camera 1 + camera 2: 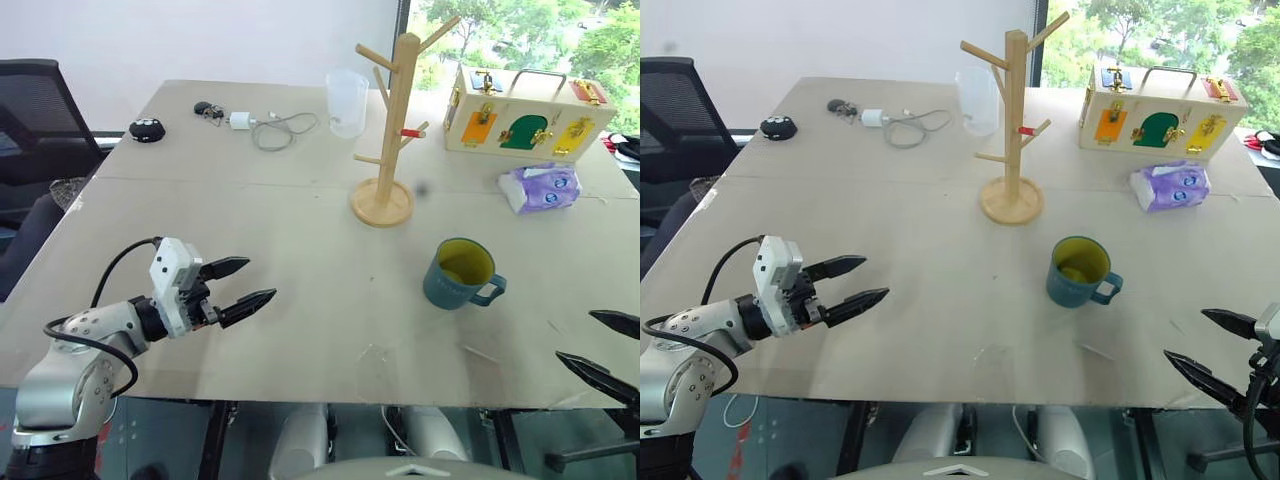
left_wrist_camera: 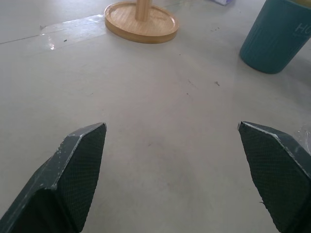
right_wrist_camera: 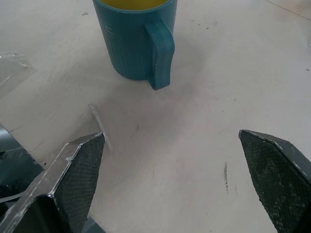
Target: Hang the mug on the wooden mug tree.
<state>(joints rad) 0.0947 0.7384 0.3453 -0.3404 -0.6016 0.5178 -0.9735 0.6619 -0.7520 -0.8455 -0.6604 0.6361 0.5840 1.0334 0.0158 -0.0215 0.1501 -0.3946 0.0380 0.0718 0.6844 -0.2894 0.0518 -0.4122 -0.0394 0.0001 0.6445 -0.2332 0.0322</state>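
Mug (image 1: 459, 273): teal-blue with a yellow-green inside, standing upright on the table (image 1: 300, 290) toward the robot's right, its loop handle turned toward the near right edge.
Wooden mug tree (image 1: 391, 125): upright on its round base farther back near the table's middle, well apart from the mug; pegs bare, one with a red tip.
Right gripper (image 1: 1215, 352): empty, its two black fingers spread wide, hovering at the near right table edge; the wrist view looks straight at the mug's handle.
Left gripper (image 1: 240, 283): empty, fingers parted, hovering over bare table on the near left, pointing toward the mug and the tree's base.
Other things: clear measuring cup (image 1: 346, 102) behind the tree, wooden latch box (image 1: 527, 112) at the far right, tissue pack (image 1: 541, 188) beside it, cable (image 1: 275, 128) at the far left.
Step in hand: likely the reach for the mug; nothing is held yet.
Doing it well: bring the right gripper in low, close on the mug's wall or rim rather than the handle, so the loop stays free for a peg.
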